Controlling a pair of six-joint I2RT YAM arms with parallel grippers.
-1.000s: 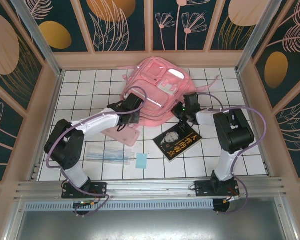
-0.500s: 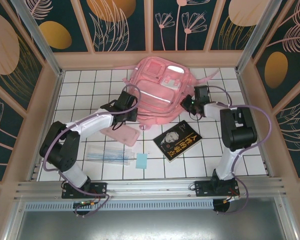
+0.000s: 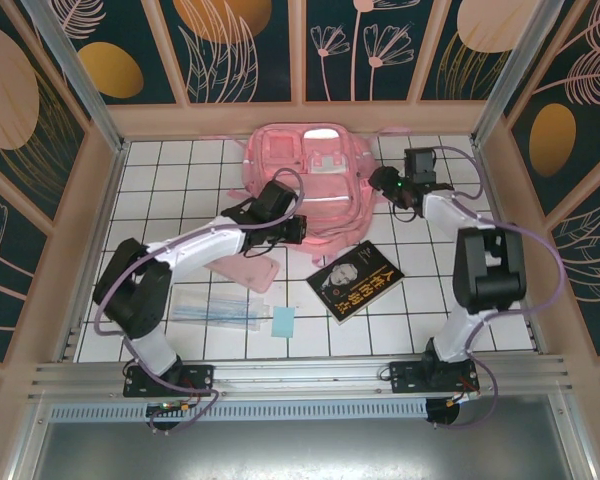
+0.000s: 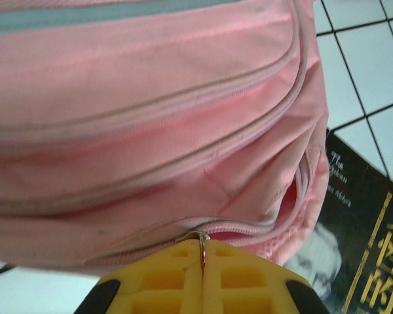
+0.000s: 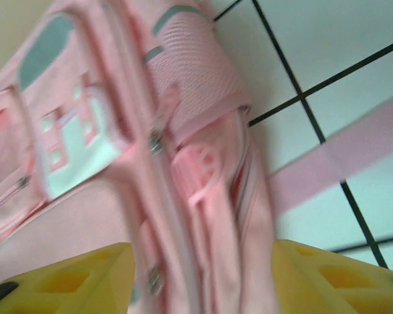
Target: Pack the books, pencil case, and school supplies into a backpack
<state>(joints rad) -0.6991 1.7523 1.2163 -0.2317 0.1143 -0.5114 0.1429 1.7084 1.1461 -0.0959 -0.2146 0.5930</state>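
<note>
Since a second ago the large pink fabric backpack has swung from a slant to lie square against the far edge of the white-tiled table, its near corner now at the edge of the thin black book with the portrait and yellow characters. Both arms have gone with it. The left gripper sits at the bag's near edge, jaws pressed together on a small metal zip pull at the end of a zip that already gapes a little, showing darker pink lining. The right gripper has moved out to the bag's right side and has let its jaws part; in the wrist view they stand wide on either side of the bag's flank, pinching nothing. My reading is that the bag is now set up for the zip to be drawn open, with no item packed yet. The flat pale pink pencil case, the clear bluish packet of sticks and the small light-blue square pad lie toward the near left, all clear of the bag. Room behind the bag is tight against the far wall, and a loose strap trails on the tiles to its right; the near right of the table gives the freest space.
</note>
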